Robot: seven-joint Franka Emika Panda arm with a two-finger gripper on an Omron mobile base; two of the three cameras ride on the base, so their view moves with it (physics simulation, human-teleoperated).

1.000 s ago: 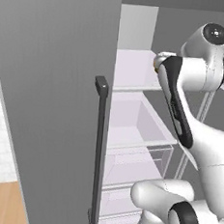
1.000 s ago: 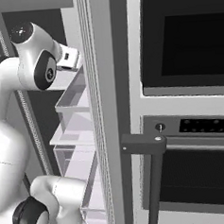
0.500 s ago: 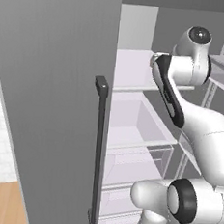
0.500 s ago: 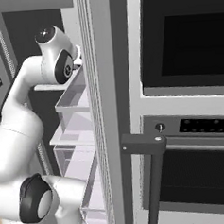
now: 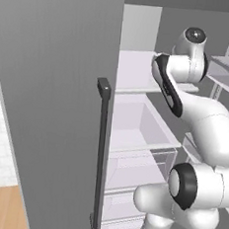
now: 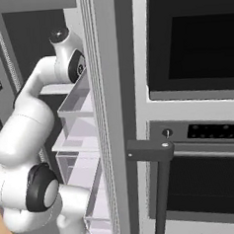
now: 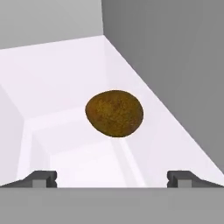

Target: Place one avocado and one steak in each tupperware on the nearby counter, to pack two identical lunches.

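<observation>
Avocado (image 7: pixel 114 113) sits dead ahead in my hand view, a brown lump on the pale fridge shelf (image 7: pixel 65 65), my fingertips (image 7: pixel 40 178) spread wide apart, holding nothing. Over in the left base view my arm (image 5: pixel 204 125) reaches past the grey door (image 5: pixel 54 96) and its dark handle (image 5: pixel 99 154). Right base view: oven (image 6: pixel 197 103) beside the fridge

Open grey fridge door (image 5: pixel 54 96) with dark bar handle (image 5: pixel 99 154); pale drawers (image 5: pixel 139 138) inside; black wall oven (image 6: pixel 193 49) alongside.
</observation>
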